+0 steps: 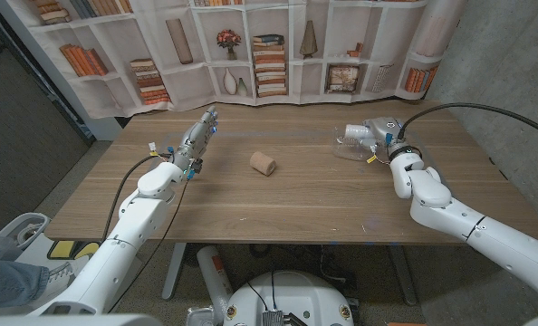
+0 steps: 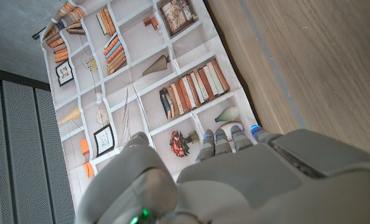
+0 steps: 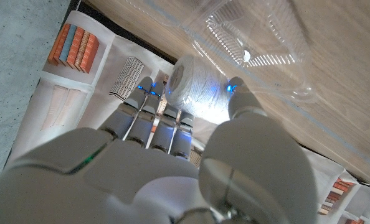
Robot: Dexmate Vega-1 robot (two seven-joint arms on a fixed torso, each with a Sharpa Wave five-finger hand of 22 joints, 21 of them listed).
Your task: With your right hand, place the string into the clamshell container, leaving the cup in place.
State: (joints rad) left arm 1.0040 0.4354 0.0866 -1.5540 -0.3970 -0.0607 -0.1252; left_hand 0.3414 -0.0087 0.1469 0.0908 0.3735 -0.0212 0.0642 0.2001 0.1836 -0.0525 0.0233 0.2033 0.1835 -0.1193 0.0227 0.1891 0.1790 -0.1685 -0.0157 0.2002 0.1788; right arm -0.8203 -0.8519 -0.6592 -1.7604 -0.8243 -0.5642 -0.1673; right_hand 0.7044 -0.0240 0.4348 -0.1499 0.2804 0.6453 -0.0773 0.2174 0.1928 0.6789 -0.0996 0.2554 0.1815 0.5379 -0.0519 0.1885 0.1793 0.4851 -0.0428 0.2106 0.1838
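White string (image 3: 194, 87), gripped by the right hand (image 1: 384, 134), should lower squarely into the clear clamshell container (image 1: 352, 145) (left hand (image 1: 196, 136) idle, fingers apart).

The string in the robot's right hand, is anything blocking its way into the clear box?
Nothing visible is. The right hand holds the string right next to the open clamshell container. The cup lies on its side mid-table, well away from them.

1. Clamshell container (image 3: 260, 43) just past the right hand (image 3: 172, 168): clear, glossy ribbed plastic.
2. String (image 3: 194, 90) in that hand: white wound spool, matt.
3. Counter (image 1: 278, 204): matt wood grain.
4. Cup (image 1: 263, 163): matt tan, cardboard-like.
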